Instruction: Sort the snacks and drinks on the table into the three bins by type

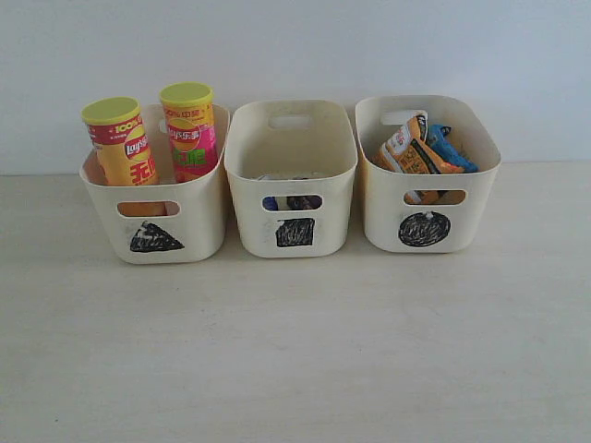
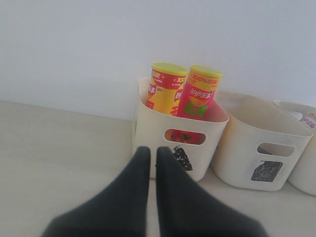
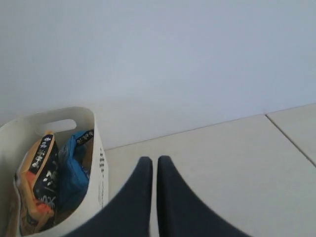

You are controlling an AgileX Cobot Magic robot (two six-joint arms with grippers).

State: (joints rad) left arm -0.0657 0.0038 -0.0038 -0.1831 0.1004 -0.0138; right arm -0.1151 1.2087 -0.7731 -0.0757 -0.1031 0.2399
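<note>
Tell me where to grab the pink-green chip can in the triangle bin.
Grip the pink-green can just below its lid, from above: it stands roughly upright with its top above the rim of the triangle bin, and the wall and yellow-red can hem in its lower body.

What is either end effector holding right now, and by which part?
Nothing is held. The left end effector and the right end effector are both shut and empty.

Open table (image 1: 295,369) before three bins (image 1: 291,148), chip cans (image 1: 120,148) rising above left bin
</note>
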